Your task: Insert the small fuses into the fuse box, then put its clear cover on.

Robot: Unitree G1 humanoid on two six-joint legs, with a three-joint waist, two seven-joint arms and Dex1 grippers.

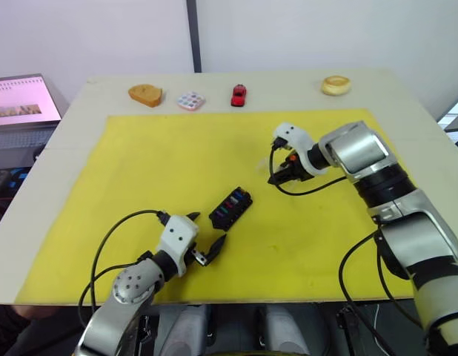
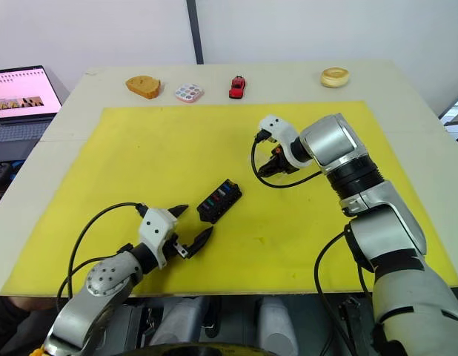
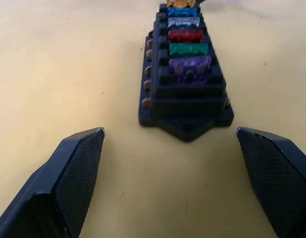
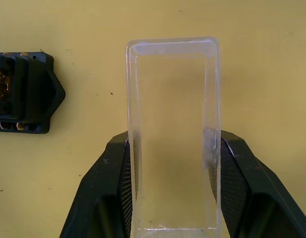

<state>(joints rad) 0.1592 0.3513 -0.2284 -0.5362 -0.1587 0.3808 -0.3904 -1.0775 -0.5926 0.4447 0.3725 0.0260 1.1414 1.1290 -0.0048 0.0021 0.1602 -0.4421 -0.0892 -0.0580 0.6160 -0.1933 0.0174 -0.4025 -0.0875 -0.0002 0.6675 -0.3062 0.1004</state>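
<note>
On yellow mat (image 1: 140, 170), fuse box (image 1: 230, 208) mid, six fuses (image 3: 188, 49) seated. L gripper (image 1: 207, 237) just beside box, fingers spread, empty. R gripper (image 4: 173, 163) beyond box, clamping clear cover (image 4: 173, 124).

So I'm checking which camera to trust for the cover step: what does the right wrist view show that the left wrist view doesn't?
Right wrist view: the clear cover clamped between the right gripper fingers.
Left wrist view: six small fuses seated in a row, and the left gripper open just short of the box.
Both: the black fuse box on the yellow mat.
</note>
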